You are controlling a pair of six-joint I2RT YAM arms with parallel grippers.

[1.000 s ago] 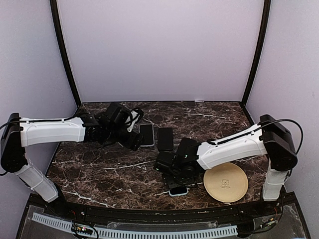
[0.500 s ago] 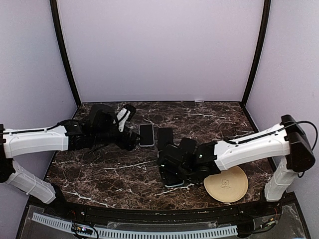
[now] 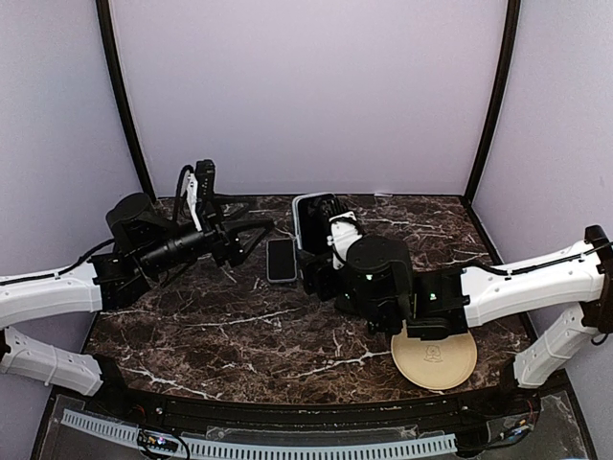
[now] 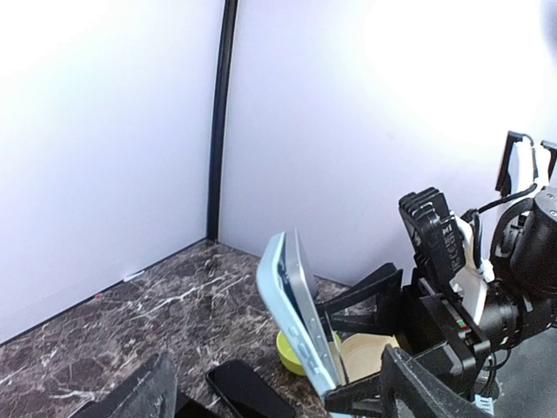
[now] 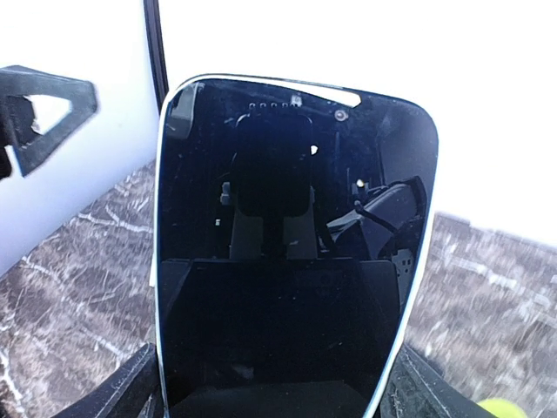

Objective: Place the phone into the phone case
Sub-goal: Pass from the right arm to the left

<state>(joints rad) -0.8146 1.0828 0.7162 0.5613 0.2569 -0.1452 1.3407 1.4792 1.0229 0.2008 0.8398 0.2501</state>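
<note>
Phone [image 5: 291,244] stands upright above the far middle of the desk [image 3: 239,326], gripped wide across by my right jaws, apparently already in the pale blue case [image 4: 277,287], though one edge looks unseated and needs pressing; left jaws spread empty.

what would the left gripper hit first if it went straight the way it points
Probably the phone held up by the right gripper, dead ahead in its wrist view; depth unclear.
</note>
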